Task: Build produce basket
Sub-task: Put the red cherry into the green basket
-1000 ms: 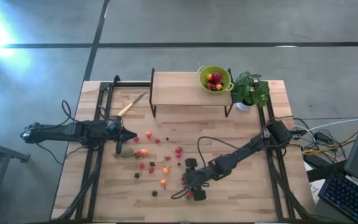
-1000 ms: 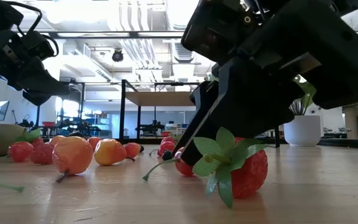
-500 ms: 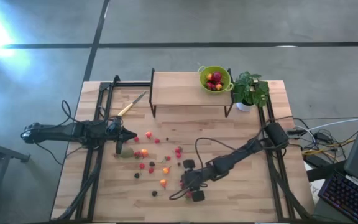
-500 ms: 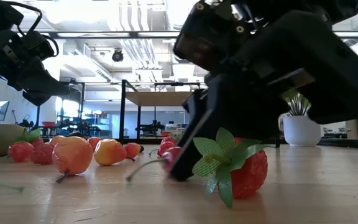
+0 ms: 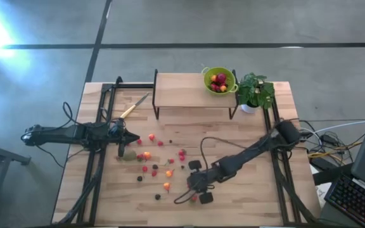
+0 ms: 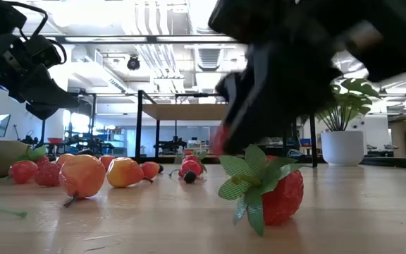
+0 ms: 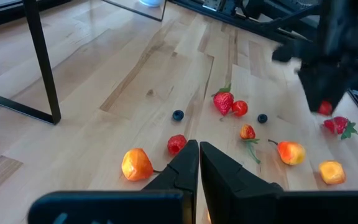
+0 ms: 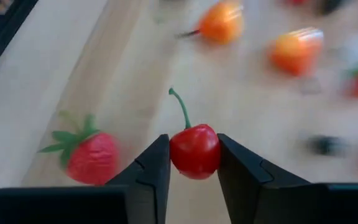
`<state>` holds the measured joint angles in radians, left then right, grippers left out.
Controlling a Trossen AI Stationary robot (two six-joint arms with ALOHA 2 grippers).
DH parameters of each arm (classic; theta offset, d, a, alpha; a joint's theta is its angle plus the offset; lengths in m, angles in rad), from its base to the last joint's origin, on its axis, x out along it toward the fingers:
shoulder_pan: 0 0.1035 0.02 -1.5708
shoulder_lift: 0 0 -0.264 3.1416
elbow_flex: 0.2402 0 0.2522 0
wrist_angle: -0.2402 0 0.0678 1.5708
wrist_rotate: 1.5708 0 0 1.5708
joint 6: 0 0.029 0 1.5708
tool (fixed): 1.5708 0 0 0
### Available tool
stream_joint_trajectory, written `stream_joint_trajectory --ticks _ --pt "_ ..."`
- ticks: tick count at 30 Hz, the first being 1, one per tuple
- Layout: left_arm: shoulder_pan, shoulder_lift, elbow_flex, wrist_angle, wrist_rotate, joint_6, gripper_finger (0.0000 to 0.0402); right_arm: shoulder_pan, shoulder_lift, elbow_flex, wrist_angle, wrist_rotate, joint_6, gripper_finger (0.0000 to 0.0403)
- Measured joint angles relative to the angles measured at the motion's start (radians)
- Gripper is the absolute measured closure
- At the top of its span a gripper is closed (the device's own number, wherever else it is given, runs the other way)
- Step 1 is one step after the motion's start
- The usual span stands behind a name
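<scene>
We see the right gripper [image 8: 194,155] clamped on a red cherry [image 8: 195,151], its 2 fingers [image 8: 156,167] pressing the fruit from both sides. The cherry's green stem rises from the fruit and curves away from the wrist, so its long axis runs roughly forward between the fingers. In the high view this gripper [image 5: 197,188] sits over the wooden table [image 5: 252,202], well apart from the produce basket [image 5: 219,80] on the raised shelf [image 5: 176,90], on the near side of the table from it.

A strawberry [image 8: 89,155] with a green leafy cap lies on the boards just beside the held cherry; in the low view its cap faces the camera [image 6: 266,189]. 2 orange fruits [image 8: 221,21] lie farther from the basket-side gripper, near the other scattered produce [image 5: 151,159].

The left gripper [image 7: 199,163] has its fingers pressed together with nothing between them. It hovers near the kiwi-like fruit [image 5: 128,156], far from the basket, across the table. The basket already contains red and orange fruit. A potted plant [image 5: 254,92] stands just beside the basket, and a yellow-handled knife [image 5: 133,107] lies on the other side of the shelf from it.
</scene>
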<state>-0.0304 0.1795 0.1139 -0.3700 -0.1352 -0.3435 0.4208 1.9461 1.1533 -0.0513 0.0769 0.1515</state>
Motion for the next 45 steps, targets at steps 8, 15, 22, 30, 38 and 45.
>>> stream_joint_trajectory --ticks 8,15,22,30,38,45 --pt "0.000 0.000 0.000 0.002 0.000 0.000 0.0380 -0.056 -0.224 0.001 -0.230 0.147 -0.054 0.0292" --pt "0.000 0.001 0.000 0.003 0.000 0.000 0.0380 -0.179 -0.432 0.001 -0.396 0.228 -0.055 0.0302" --pt "0.000 0.001 0.000 0.003 0.000 0.000 0.0380 -0.359 -0.587 0.000 -0.452 0.241 -0.077 0.0297" --pt "0.000 0.001 0.000 0.003 0.000 0.000 0.0381 -0.581 -0.683 0.000 -0.469 0.241 -0.099 0.0297" --pt "0.000 0.001 0.000 0.003 0.000 0.000 0.0381 -0.776 -0.681 0.000 -0.520 0.238 -0.095 0.0299" --pt "0.000 0.001 0.000 0.003 0.000 0.000 0.0381 -0.872 -0.680 0.000 -0.557 0.238 -0.091 0.0298"
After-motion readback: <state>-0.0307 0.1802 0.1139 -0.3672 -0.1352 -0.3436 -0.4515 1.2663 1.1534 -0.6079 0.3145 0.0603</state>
